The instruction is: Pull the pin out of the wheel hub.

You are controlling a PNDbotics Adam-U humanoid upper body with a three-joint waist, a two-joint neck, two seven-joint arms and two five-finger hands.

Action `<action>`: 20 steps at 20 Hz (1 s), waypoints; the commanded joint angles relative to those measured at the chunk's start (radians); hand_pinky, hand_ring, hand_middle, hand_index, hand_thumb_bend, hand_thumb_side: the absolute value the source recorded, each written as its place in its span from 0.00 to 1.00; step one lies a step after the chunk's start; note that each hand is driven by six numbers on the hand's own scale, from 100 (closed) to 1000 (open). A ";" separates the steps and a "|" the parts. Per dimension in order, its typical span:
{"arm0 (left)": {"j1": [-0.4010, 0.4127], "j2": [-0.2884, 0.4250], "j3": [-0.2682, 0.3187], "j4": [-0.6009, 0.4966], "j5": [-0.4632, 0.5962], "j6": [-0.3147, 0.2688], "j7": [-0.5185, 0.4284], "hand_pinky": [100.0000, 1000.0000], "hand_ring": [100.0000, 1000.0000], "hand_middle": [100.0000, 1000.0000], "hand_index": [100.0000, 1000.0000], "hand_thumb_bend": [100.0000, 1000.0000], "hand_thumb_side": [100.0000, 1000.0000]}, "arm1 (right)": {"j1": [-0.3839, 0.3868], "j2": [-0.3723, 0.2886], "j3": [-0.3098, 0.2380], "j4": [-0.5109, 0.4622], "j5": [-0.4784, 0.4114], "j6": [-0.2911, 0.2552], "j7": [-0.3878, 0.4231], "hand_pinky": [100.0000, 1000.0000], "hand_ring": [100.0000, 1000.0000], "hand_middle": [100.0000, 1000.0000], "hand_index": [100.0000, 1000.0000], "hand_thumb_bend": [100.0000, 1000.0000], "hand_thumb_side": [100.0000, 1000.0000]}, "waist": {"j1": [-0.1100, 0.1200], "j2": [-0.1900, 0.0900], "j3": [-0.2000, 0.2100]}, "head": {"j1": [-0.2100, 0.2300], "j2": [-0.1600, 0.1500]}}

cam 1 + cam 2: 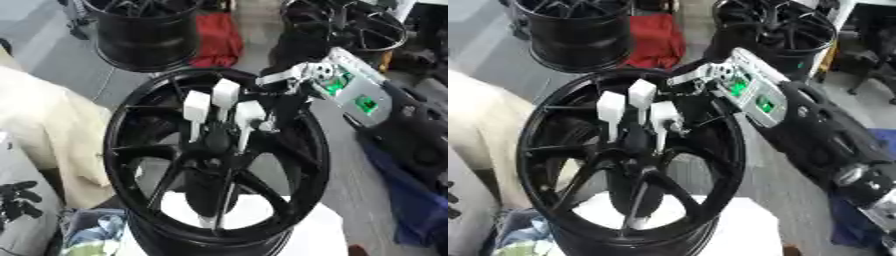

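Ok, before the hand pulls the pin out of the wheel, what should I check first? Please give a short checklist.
1. Right hand placed over the wheel: ok.
2. Pin in sight: ok.
3. Right hand holding the pin: cannot tell.
4. Wheel resting on the white surface: ok.
5. Left hand away from the wheel, out of view: ok.

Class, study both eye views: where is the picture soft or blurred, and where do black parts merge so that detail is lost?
Left eye view: all soft; the wheel hub merges with its spokes, but three white-headed pins are distinguishable. Right eye view: equally soft; the pins show white heads, while the right hand's black arm blends into the dark background.
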 commanded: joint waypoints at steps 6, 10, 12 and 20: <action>-0.006 0.020 0.003 -0.015 0.001 -0.034 -0.036 0.61 0.44 0.53 0.81 0.00 0.90 | -0.043 -0.102 -0.044 -0.138 -0.045 0.054 -0.035 0.79 0.66 0.38 0.50 0.00 0.00 | 0.005 -0.013 -0.004 | 0.008 -0.006; -0.001 0.023 0.006 -0.015 -0.001 -0.031 -0.036 0.61 0.44 0.53 0.81 0.00 0.90 | -0.072 -0.170 -0.080 -0.222 -0.071 0.093 -0.006 0.79 0.66 0.38 0.50 0.00 0.00 | 0.000 -0.018 -0.010 | 0.014 -0.001; 0.001 0.025 0.007 -0.015 -0.001 -0.029 -0.036 0.61 0.44 0.53 0.81 0.00 0.90 | -0.078 -0.208 -0.108 -0.265 -0.070 0.111 0.006 0.80 0.66 0.38 0.50 0.00 0.00 | -0.002 -0.020 -0.012 | 0.017 0.001; -0.009 0.022 0.013 -0.022 0.002 -0.016 -0.036 0.61 0.44 0.53 0.81 0.00 0.90 | 0.143 -0.342 -0.356 -0.343 0.034 0.141 -0.208 0.76 0.63 0.37 0.50 0.00 0.00 | -0.003 -0.014 -0.013 | 0.023 -0.011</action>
